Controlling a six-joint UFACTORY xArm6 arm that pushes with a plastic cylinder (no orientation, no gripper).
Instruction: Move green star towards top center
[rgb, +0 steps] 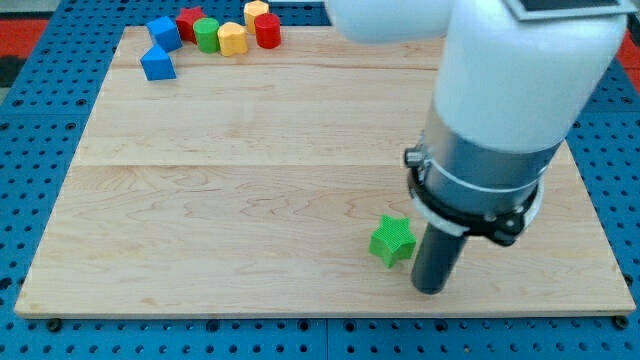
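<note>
Looming over the counter (250, 130), the arm's bulky white body hides its far right part and is cut off above, while the upright rod sets my tip (430, 290), fingerless, just right of the green star (392, 241), slightly nearer the view's bottom.

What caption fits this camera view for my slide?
My tip rests just right of and below the green star near the wooden board's bottom edge; the other blocks cluster at top left.

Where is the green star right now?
The green star sits near the view's bottom, right of centre on the wooden board, just left of my tip, far from the other blocks.
</note>
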